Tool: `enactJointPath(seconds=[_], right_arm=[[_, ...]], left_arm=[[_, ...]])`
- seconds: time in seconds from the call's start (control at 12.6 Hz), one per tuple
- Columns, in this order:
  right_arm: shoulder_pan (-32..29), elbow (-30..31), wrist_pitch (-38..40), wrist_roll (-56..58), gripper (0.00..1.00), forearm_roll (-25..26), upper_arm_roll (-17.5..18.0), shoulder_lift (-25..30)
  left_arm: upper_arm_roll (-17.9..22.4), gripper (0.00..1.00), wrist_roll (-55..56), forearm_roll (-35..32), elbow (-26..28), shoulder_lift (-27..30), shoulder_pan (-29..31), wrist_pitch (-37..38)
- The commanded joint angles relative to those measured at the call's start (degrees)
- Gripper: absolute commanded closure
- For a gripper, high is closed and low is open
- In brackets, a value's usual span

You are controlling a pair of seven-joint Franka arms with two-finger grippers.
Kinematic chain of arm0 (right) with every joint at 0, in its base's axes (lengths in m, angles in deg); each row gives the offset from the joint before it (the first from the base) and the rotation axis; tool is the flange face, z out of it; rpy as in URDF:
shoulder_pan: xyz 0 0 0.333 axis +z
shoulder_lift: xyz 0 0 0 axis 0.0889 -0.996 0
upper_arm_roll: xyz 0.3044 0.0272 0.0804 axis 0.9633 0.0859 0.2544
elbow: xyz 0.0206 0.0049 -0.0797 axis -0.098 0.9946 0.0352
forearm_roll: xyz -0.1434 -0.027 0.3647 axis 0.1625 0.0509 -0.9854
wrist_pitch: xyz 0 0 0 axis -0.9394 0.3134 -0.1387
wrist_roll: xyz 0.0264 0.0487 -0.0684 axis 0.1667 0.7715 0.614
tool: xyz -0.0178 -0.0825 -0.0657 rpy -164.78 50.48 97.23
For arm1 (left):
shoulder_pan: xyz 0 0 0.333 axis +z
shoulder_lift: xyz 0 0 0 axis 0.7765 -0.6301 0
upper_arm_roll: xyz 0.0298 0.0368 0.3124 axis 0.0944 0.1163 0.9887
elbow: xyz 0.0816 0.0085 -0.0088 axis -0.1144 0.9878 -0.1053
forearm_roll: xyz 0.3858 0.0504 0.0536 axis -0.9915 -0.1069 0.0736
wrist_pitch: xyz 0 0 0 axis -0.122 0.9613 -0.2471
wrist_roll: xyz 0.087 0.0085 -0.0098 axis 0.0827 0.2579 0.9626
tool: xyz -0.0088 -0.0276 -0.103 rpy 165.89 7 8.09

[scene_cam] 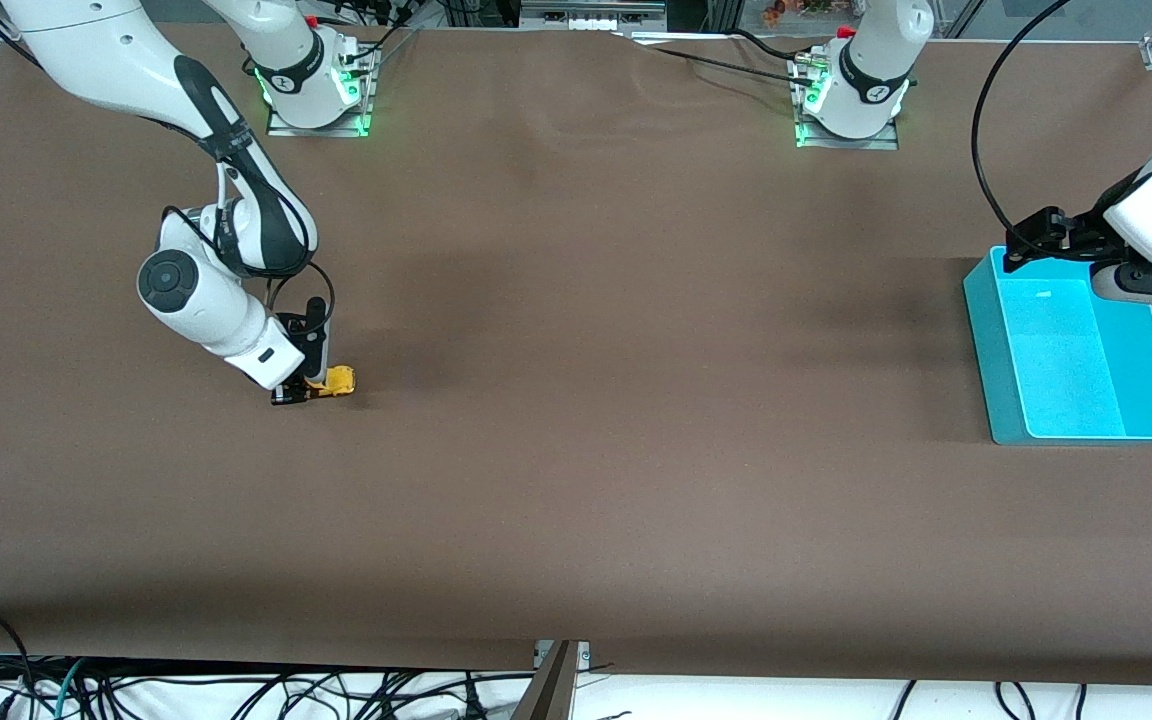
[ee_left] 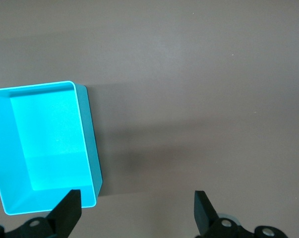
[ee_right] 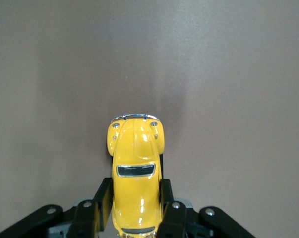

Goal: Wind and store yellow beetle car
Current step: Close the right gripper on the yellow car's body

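Note:
The yellow beetle car (scene_cam: 336, 381) sits on the brown table toward the right arm's end. My right gripper (scene_cam: 308, 388) is shut on its sides; in the right wrist view the two black fingers (ee_right: 102, 198) press against the car's body (ee_right: 136, 168), its nose pointing away from the wrist. The teal bin (scene_cam: 1076, 350) stands empty at the left arm's end of the table. My left gripper (ee_left: 137, 210) is open and empty, held over the table just beside the bin's rim (ee_left: 85, 129). In the front view the left gripper (scene_cam: 1036, 240) is over the bin's edge farthest from the camera.
The brown table (scene_cam: 636, 400) stretches wide between the car and the bin. Both arm bases (scene_cam: 316, 80) stand along the table edge farthest from the camera. Cables hang below the near edge.

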Motion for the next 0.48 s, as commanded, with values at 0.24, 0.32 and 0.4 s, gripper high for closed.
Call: enactJointPath(seconds=[0.24, 0.32, 0.4], right_arm=[[-2.7, 0.1, -1.7, 2.8, 0.97, 0.5, 0.2, -2.4], [-3.4, 0.1, -1.7, 3.2, 0.97, 0.6, 0.1, -2.6], [-4.4, 0.1, -1.8, 4.2, 0.97, 0.5, 0.1, -2.9]], left_arm=[[0.0, 0.0, 0.7, -1.2, -1.5, -0.4, -0.3, 1.3], [0.0, 0.0, 0.7, -1.2, -1.5, -0.4, -0.3, 1.3], [0.0, 0.0, 0.6, -1.1, -1.5, -0.5, -0.3, 1.3]])
